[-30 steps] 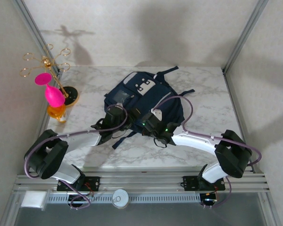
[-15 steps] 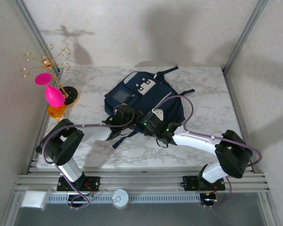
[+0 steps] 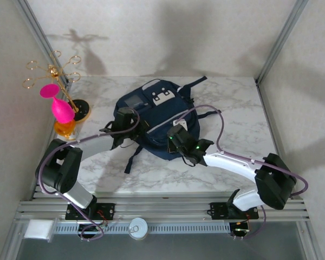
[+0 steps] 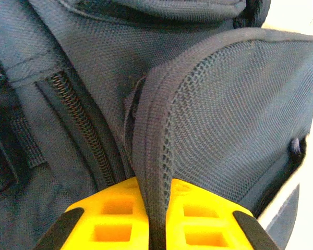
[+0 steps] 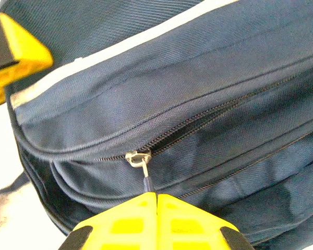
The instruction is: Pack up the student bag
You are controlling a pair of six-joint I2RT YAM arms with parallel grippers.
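Observation:
The student bag [image 3: 154, 111], a navy-blue backpack with white patches near its top, lies on the marble table [image 3: 233, 108]. My left gripper [image 3: 124, 123] is at the bag's left side. Its yellow fingers [image 4: 120, 208] are shut on the bound edge of the bag's mesh side pocket [image 4: 240, 114]. My right gripper [image 3: 177, 142] is at the bag's near side, shut [image 5: 156, 197] on the pull tab of a zipper slider [image 5: 137, 157]. To the right of the slider the zipper gapes slightly. A light stripe [image 5: 109, 52] crosses the fabric above it.
A gold wire stand [image 3: 54, 70] with a pink piece [image 3: 59, 107] and an orange jar [image 3: 65, 129] stands at the table's left edge. Metal frame posts [image 3: 276, 43] border the sides. Dark straps [image 3: 132, 157] trail toward the near edge.
My left gripper moved slightly left and back and shut on the mesh pocket edge. The bag shifted left and back. The right gripper stayed shut.

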